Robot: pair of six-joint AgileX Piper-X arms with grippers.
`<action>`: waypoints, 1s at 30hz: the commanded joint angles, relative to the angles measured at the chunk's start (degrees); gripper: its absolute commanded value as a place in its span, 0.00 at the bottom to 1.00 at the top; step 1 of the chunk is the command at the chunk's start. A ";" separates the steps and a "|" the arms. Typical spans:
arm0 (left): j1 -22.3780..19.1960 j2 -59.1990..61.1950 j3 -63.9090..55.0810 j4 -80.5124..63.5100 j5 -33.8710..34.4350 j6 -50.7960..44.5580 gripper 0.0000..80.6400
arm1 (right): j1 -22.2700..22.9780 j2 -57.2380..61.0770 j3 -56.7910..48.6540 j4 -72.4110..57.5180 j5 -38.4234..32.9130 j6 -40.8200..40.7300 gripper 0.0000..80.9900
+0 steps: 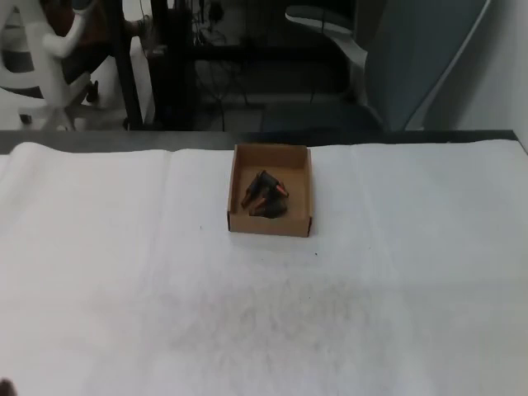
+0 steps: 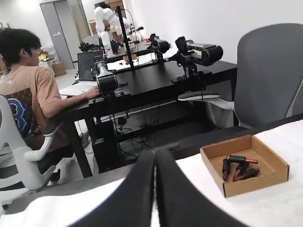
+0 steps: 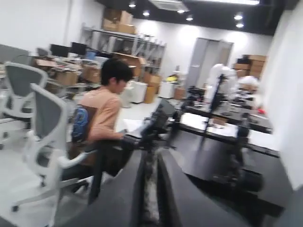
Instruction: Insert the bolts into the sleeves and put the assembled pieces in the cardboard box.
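Note:
The cardboard box (image 1: pixel 268 223) stands on the white cloth at the middle of the bench, toward the far edge. Several dark bolt-and-sleeve pieces (image 1: pixel 264 196) with reddish ends lie heaped inside it. In the left wrist view the same box (image 2: pixel 255 182) and its pieces (image 2: pixel 240 166) lie some way off from my left gripper (image 2: pixel 155 152). That gripper is raised above the cloth, with its black fingers pressed together and empty. My right gripper (image 3: pixel 150 153) is lifted and points out into the room, fingers drawn together with nothing held.
White cloth (image 1: pixel 371 313) covers most of the bench. A grey office chair (image 1: pixel 412 58) stands behind the far edge. Beyond it are a black desk (image 2: pixel 142 87) with equipment and a seated person.

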 commanded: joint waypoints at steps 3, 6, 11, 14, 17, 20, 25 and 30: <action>0.11 0.54 1.17 -4.17 1.54 -0.39 0.02 | -8.65 -10.78 10.07 0.26 1.00 2.79 0.11; 0.11 0.54 1.60 -4.35 1.47 -0.39 0.02 | -13.96 -15.11 16.95 0.26 -2.94 4.60 0.11; 0.11 0.54 2.11 -6.07 1.23 -1.85 0.02 | -20.85 -17.54 25.98 0.48 -5.79 4.61 0.10; 0.11 0.54 2.11 -7.33 1.77 -3.57 0.02 | -24.94 -17.76 30.40 1.51 -9.50 5.43 0.10; 0.11 0.54 2.11 -8.86 2.93 -3.40 0.02 | -28.33 -17.62 37.04 2.95 -16.00 9.11 0.10; 0.11 3.25 2.11 -8.66 3.71 -4.14 0.02 | -29.31 -17.62 49.18 -1.31 -15.14 12.06 0.10; 2.60 13.31 2.26 -7.17 6.39 -11.98 0.02 | -29.31 -18.48 55.59 -10.18 -15.41 15.03 0.10; 16.06 26.44 2.25 -14.78 21.73 -9.10 0.02 | -29.31 -19.45 55.67 -13.93 -15.41 11.03 0.10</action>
